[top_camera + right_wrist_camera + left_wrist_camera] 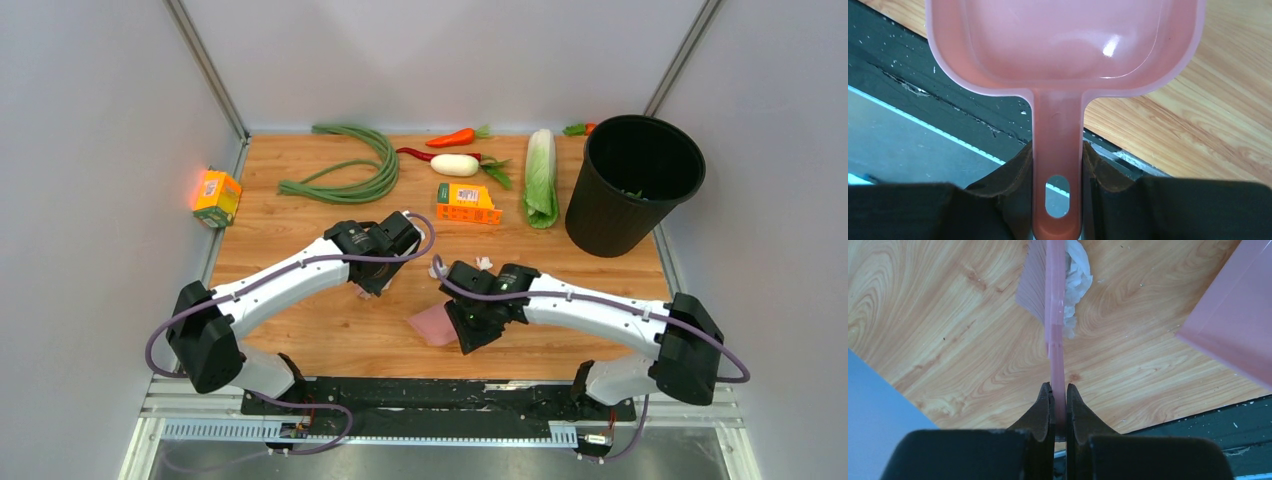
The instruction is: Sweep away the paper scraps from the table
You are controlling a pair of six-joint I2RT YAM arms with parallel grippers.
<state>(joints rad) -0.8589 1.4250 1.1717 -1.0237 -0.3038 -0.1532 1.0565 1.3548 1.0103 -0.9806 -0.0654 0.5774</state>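
**Top external.** The left gripper [375, 280] and right gripper [462, 326] are both low over the middle of the table [300, 215], with their tips turned toward each other. The paper scraps [484, 263] show as small white flecks between the two grippers, just beyond the right jaws. The pink dustpan [433, 326] lies ahead of the right jaws, toward the near edge. The black bucket [633, 185] stands well apart, out past the right arm. I cannot read the state of either set of jaws from this view.

**Left wrist.** The jaws are pressed together on the thin handle of the pink brush [1056, 355], which runs straight out ahead of them. The bristles [1030, 287] fan to the left of the spine. One crumpled white scrap lies against its right side, at the end far from the jaws. A corner of the dustpan comes in well off to the right of the jaws.

**Right wrist.** The jaws are pinching the dustpan handle just above its hanging hole. The pan sits ahead of them, and I see nothing in the part that shows. Its left side overhangs the dark rail [948, 107]; wood shows to the right.

**Handling note (my judgement).**
- The scraps look nearly weightless, soft and springy. They are likely to skitter away or cling to the bristles.
- I would not pinch them. I would take them with the bristle tips, low on the wood, in a slow stroke toward the pan mouth.
- The pan lip needs to lie flat on the wood, or the scraps will slide under it.
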